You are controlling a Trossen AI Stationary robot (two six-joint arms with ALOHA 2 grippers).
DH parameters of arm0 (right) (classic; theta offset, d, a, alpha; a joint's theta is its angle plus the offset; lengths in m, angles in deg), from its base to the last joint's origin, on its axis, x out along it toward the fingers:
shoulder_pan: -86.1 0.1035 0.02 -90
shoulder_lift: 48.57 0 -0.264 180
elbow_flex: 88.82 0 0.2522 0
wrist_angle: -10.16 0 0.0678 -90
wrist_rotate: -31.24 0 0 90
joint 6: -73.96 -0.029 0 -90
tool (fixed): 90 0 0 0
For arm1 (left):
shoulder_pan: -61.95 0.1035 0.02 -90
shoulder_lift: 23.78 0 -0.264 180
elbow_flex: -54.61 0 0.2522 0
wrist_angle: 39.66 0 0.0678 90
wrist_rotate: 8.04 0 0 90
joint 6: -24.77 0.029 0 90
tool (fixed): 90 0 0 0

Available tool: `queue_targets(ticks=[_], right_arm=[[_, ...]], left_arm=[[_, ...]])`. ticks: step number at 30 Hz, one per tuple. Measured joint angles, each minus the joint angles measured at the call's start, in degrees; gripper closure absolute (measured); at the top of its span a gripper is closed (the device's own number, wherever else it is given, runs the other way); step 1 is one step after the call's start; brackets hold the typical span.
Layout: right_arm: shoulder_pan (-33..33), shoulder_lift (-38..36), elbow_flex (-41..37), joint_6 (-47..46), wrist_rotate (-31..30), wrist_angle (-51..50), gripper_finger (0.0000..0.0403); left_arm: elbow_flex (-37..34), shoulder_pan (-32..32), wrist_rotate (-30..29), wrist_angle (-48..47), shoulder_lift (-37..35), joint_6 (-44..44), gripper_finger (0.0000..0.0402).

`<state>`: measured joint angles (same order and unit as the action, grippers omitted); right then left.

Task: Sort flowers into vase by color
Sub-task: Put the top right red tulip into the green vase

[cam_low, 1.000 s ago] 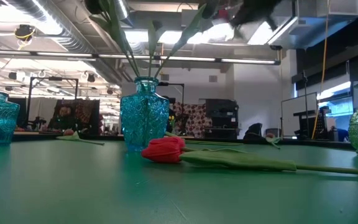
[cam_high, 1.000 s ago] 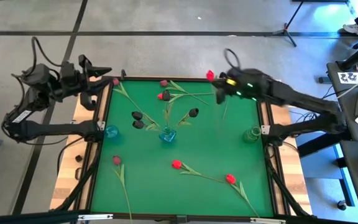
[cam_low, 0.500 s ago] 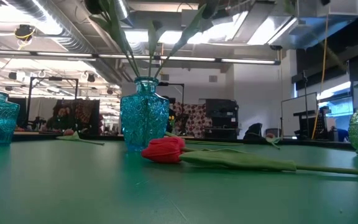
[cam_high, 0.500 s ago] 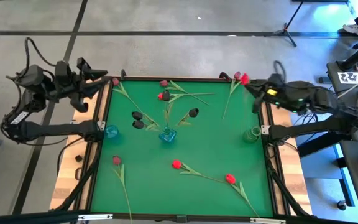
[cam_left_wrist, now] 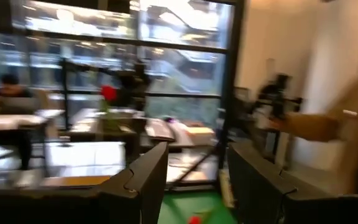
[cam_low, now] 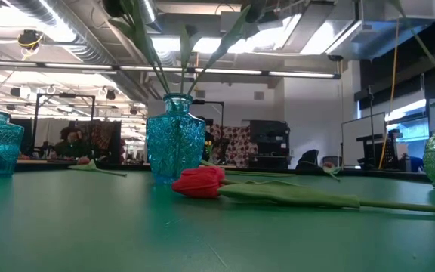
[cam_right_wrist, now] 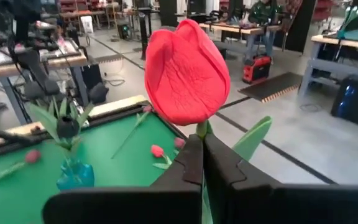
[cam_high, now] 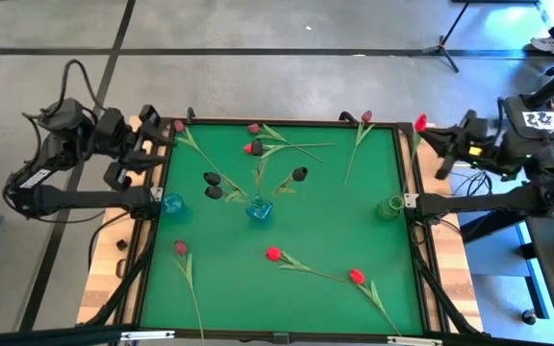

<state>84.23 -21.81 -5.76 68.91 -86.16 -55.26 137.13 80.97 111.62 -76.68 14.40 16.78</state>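
The right arm reaches out past the table's right edge, its gripper (cam_high: 438, 140) clamped tight on a red tulip's (cam_right_wrist: 187, 71) stem just below the head. The left arm sits off the table's left edge, its gripper (cam_high: 160, 142) empty, fingers (cam_left_wrist: 143, 180) parted.

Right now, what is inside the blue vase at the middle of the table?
The middle blue vase holds dark-headed tulips on green stems. The stem ends inside the glass cannot be seen.
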Motion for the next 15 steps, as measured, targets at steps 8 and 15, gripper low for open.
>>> queue_targets(ticks=[8, 15], right_arm=[[-0.02, -4.9, -6.23, -0.34, 5.52, 2.76, 0.0402], [-0.02, -5.87, -13.11, 0.81, 6.08, 7.11, 0.0402]], left_arm=[[0.0, -2.4, 2.85, 1.39, 3.76, -0.51, 0.0238], [0.0, -2.4, 2.85, 2.97, 4.62, -0.45, 0.0238]])
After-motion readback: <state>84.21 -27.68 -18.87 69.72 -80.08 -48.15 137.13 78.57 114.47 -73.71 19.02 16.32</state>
